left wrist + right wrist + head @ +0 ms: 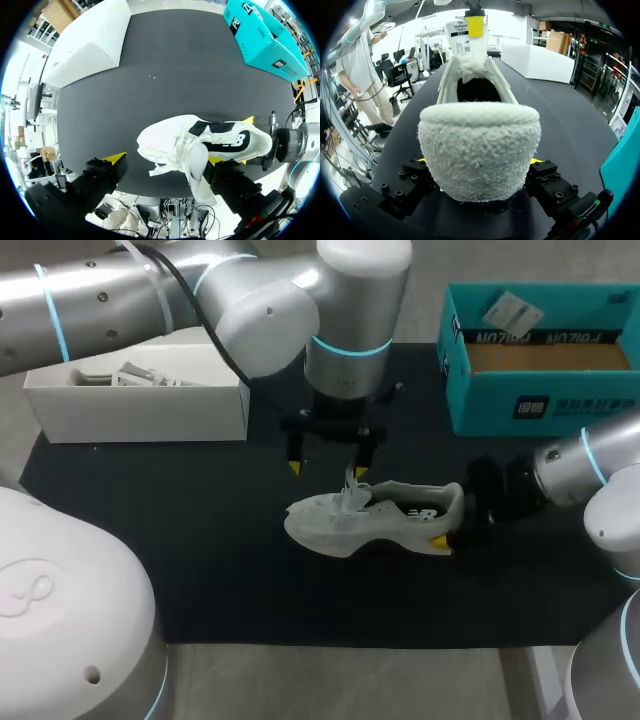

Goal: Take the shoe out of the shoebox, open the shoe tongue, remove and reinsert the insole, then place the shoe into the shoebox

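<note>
A white mesh running shoe with a black side emblem (375, 515) stands on its sole on the black table mat (200, 540), already out of the box, toe toward my left and heel toward my right. The right gripper (479, 161) comes in at a slant at the shoe's heel. It is clamped on the fuzzy heel cup from both sides, most likely to anchor the shoe so it cannot slide or tip while the other arm works at its opening. The left gripper (326, 470) hangs straight down over the shoe's laced middle with its fingers spread wide, gripping nothing. One yellow-tipped finger (475, 26) rests against the shoe's upright white tongue (465, 42), and the other stands well clear toward the toe. That stance suits grasping the tongue and lifting it, off the mouth of the shoe, so the step in hand looks like opening the tongue. The insole, which I cannot make out inside the dark opening, probably has not been drawn out yet. The open teal cardboard shoebox (480, 390) waits beyond the shoe's heel end, on my right. A plain white open box (140, 410) sits beyond the shoe's toe end, holding something pale I cannot identify.
</note>
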Controlling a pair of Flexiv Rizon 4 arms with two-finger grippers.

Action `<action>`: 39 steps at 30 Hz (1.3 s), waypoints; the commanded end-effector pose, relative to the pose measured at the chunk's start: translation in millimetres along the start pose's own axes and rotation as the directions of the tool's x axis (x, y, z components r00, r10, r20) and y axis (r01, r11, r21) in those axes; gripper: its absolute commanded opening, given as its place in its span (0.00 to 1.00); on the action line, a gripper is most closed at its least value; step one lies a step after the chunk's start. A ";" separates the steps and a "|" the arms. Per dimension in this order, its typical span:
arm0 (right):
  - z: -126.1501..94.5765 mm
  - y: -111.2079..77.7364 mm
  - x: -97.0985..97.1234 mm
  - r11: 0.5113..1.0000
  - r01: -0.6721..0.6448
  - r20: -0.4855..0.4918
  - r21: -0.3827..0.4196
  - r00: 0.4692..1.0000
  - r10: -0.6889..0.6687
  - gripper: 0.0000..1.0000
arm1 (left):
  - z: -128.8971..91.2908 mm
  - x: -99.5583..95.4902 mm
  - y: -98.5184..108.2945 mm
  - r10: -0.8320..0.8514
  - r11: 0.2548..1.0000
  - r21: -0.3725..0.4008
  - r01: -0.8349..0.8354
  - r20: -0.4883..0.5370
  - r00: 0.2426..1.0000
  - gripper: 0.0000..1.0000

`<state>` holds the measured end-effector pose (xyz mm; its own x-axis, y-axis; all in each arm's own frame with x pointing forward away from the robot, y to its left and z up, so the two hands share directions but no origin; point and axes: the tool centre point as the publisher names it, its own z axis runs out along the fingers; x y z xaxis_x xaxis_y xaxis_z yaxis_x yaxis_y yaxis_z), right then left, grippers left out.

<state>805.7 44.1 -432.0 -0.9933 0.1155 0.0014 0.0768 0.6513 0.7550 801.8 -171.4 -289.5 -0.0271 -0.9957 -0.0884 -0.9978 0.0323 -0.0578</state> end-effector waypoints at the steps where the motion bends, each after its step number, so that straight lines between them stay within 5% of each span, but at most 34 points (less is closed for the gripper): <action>1: 1.6 -1.7 -0.3 1.000 0.000 0.002 0.003 1.000 0.000 0.00 | -39.9 -8.7 -0.1 0.089 0.996 0.019 -0.087 -0.109 0.990 1.00; 4: 1.6 -1.7 -0.3 1.000 0.000 0.002 0.003 1.000 0.000 0.00 | -59.4 -2.1 -2.5 0.309 0.949 0.003 -0.315 -0.207 0.928 1.00; 6: 1.6 -1.7 -0.3 1.000 0.000 0.002 0.003 1.000 0.000 0.00 | -70.8 1.4 1.9 0.551 0.824 0.012 -0.567 -0.251 0.796 1.00; 10: 1.6 -1.7 -0.3 1.000 0.000 0.002 0.003 1.000 0.000 0.00 | -82.3 -5.2 20.6 0.910 0.357 0.179 -0.917 -0.287 0.299 1.00; 18: 1.6 -1.7 -0.3 1.000 0.000 0.002 0.003 1.000 0.000 0.00 | -87.8 -3.7 20.6 0.992 0.106 0.092 -0.990 -0.074 0.099 1.00; 23: 1.6 -1.7 -0.3 1.000 0.000 0.002 0.003 1.000 0.000 0.00 | -94.3 0.1 17.8 0.998 0.064 0.083 -0.994 -0.015 0.063 1.00; 36: 1.6 -1.7 -0.3 1.000 0.000 0.002 0.003 1.000 0.000 0.00 | -92.1 4.3 15.7 0.994 0.105 0.068 -0.992 0.019 0.106 1.00; 39: 1.6 -1.7 -0.3 1.000 0.000 0.002 0.003 1.000 0.000 0.00 | -94.5 13.0 21.4 0.994 0.107 0.228 -0.968 0.009 0.112 1.00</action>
<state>805.7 44.0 -432.0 -0.9933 0.1154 0.0016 0.0768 0.6511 0.7551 778.9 -185.8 -198.9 -0.9625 -0.2682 -0.0409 -0.2670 0.9631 -0.0335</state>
